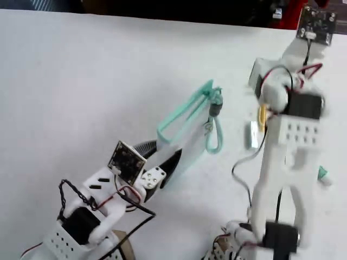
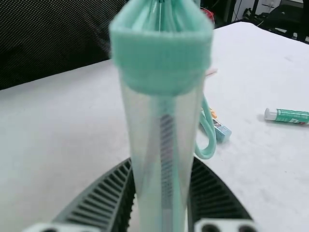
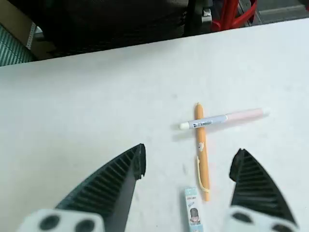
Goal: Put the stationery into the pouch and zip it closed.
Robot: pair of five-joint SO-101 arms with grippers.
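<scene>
Left claw [image 2: 160,164] clamped on the clear pouch [image 2: 161,72]. Right claw [image 3: 189,151] spread apart above the worktop [image 3: 72,106]. Beneath it lies an orange pen [image 3: 201,159], crossed at its far end by a pink pen [image 3: 227,118].

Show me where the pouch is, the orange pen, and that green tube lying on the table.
pouch [image 2: 161,67]: left wrist view, on the green band at its end.
orange pen [image 3: 203,169]: right wrist view, on the middle of its barrel.
green tube [image 2: 289,116]: left wrist view, on its green body.
</scene>
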